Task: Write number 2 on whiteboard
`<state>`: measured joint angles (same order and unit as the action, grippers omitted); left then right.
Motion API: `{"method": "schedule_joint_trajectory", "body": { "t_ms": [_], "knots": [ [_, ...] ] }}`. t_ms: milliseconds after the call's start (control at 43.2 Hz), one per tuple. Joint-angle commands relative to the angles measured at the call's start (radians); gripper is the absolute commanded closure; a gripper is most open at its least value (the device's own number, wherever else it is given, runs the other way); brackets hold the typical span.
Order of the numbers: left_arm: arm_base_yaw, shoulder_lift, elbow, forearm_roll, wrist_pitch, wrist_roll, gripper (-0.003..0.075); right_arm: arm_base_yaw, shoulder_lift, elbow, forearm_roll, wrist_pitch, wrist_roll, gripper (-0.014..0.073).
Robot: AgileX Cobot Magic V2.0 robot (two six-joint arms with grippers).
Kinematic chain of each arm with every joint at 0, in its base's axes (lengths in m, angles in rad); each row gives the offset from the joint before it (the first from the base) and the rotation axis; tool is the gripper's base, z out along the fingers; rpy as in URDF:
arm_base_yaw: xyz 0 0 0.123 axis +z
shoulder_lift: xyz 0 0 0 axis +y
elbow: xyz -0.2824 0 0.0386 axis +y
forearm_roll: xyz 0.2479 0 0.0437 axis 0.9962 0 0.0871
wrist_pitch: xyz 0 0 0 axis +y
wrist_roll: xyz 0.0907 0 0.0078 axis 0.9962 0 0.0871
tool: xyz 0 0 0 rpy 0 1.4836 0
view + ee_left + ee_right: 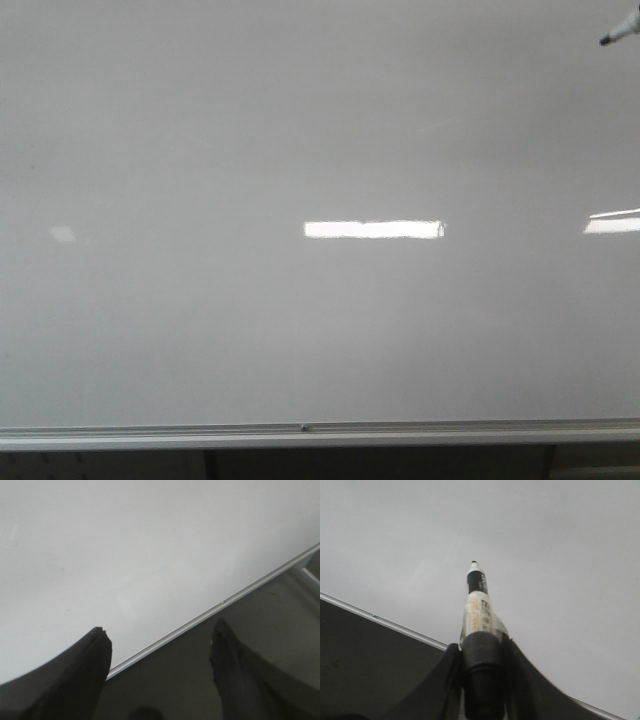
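Gripping the white, black-tipped marker pen (479, 605), your right gripper (482, 650) faces the glossy white-grey whiteboard (300, 120); your left gripper (160, 645) stands spread, empty.

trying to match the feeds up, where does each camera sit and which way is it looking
Front view: faces forward at the whiteboard; only the marker tip shows, upper right; no number 2 is visible.
Left wrist view: on the left arm, looking along the open, empty left end effector at the board and its frame.
Right wrist view: on the right arm, looking along the right end effector shut on the marker, aimed at the board.
Shared: all see the board and frame; front and right wrist see the marker.
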<state>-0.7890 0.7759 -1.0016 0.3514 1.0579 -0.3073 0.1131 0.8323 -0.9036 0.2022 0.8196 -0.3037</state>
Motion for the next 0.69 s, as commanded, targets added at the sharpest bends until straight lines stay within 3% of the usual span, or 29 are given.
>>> {"method": "schedule_joint_trajectory", "body": {
  "t_ms": [0,301,671],
  "knots": [
    [-0.005,-0.015,-0.006,0.058,-0.064,-0.046,0.0291,-0.013,-0.03,0.071,0.049,-0.192,0.005,0.0567],
    [-0.005,-0.006,0.005,0.078,-0.07,-0.046,0.0294,-0.013,-0.025,0.294,0.163,-0.632,0.004,0.0567],
    [-0.005,-0.006,0.005,0.078,-0.07,-0.046,0.0294,-0.01,0.062,0.294,0.167,-0.833,-0.001,0.0567]
  ]
}}
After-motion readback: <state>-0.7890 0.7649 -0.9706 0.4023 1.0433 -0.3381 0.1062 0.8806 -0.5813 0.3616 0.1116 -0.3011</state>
